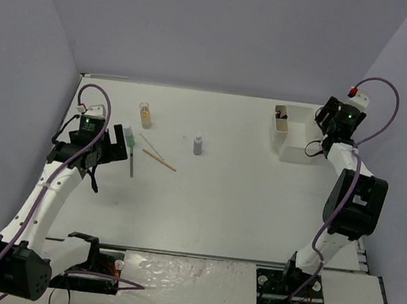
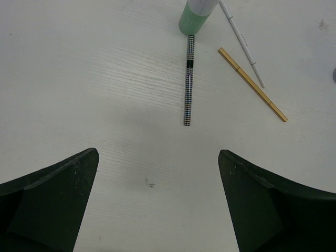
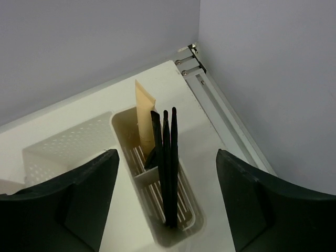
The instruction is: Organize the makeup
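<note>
Left pincer (image 2: 157, 152) wide over the table (image 2: 79, 79) near the checked pencil (image 2: 188, 79); right pincer (image 3: 167, 153) wide above the box (image 3: 122, 137).

**Matt grain, frosted and ribbed plastic**

The surface (image 2: 79, 79) is matt white with a fine wood-like grain. At top centre, the bottle (image 2: 195, 17) looks like frosted green plastic. The gold stick (image 2: 253, 85) has a metallic sheen. The box (image 3: 68, 144) is perforated cream plastic, and its pencils (image 3: 169, 168) are smooth black.

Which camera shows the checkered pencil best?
The left wrist view: the checkered pencil lies whole and close, pattern clear. The top view shows it only as a grey sliver; the right wrist view misses it.
</note>
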